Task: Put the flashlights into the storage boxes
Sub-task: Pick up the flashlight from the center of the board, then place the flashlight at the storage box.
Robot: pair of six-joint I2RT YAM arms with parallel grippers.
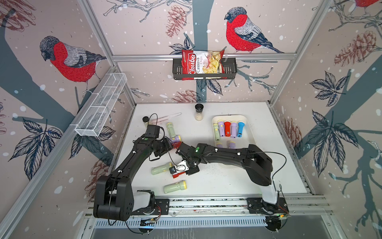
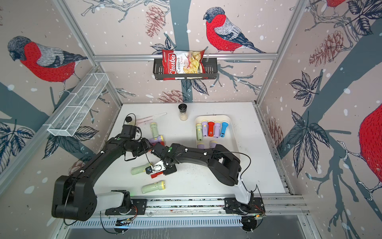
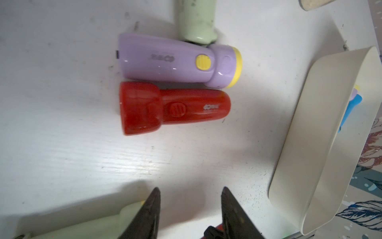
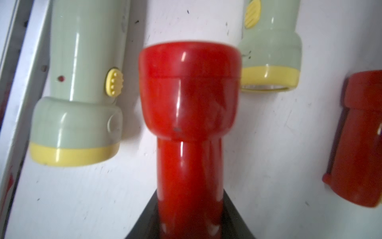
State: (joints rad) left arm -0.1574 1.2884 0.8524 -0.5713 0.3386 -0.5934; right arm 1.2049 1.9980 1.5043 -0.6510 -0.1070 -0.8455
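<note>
Here, far left: a white wire mesh basket (image 1: 101, 105) is being carried by the side wall, above the surface (image 1: 217, 184).
Back left: a black-capped jar (image 1: 145, 120) is being shown standing beside the left arm's wrist.
Left hand: the left hand (image 3: 190, 188) is being held open over the surface, jaws apart with nothing between them.
Ahead of it: a lilac flashlight (image 3: 175, 60) and a loose red flashlight (image 3: 175, 107) are being shown lying side by side, touching, heads pointing opposite ways; the tail end of a pale green flashlight (image 3: 196, 20) is being touched by the lilac one.
Front middle: a second pale green flashlight (image 1: 161, 168) and a third pale green flashlight (image 1: 175, 187) are being shown lying on the surface.
Right hand: the right hand (image 4: 189, 193) is being closed on the body of the held red flashlight (image 4: 189, 93), its head being pointed out beyond the jaws.
Back middle: a taller spice jar (image 1: 199, 112) is being shown upright; above it a chips bag (image 1: 201, 62) is being carried in a black wall basket (image 1: 229, 70).
Right: five flashlights are being held side by side in the cream tray (image 1: 247, 140), the blue flashlight (image 1: 240, 128) rightmost; two lilac ones below them are being partly hidden by the right arm.
</note>
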